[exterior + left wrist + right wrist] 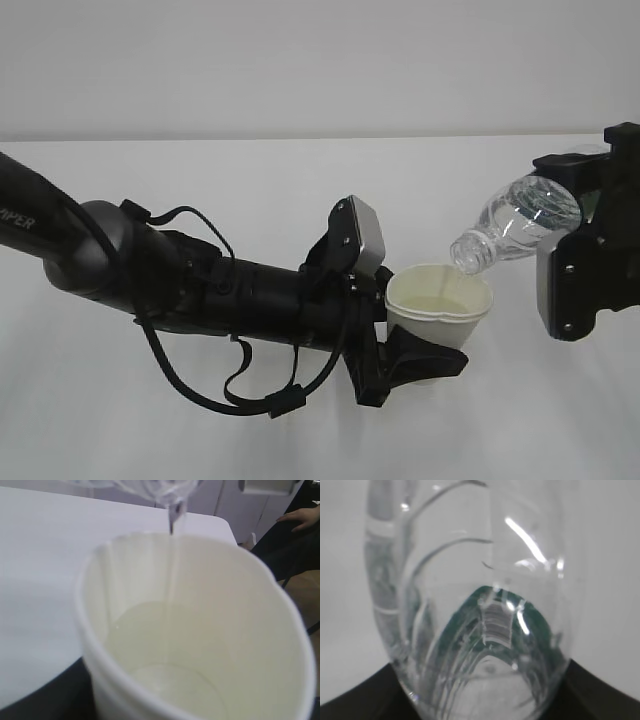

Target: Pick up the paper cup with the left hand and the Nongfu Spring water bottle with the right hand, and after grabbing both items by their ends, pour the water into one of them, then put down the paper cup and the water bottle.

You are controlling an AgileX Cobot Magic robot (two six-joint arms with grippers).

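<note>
The white bench (300,160) spreads under both arms. The left hand (200,280), a black arm with looping cables, reaches in from the left, and its claw (425,355) pinches the base of the paper cup (440,305), holding it upright above the bench. The right hand (590,250) enters from the right edge; its claw (585,200) grips the bottom end of the Nongfu Spring water bottle (520,225), which is tilted with its open neck pointing down and left, just over the cup's rim. A thin stream of water (172,525) falls from the neck into the cup. A shallow pool of water (165,665) lies in the cup's pale yellowish inside. Some water remains in the clear ribbed bottle.
</note>
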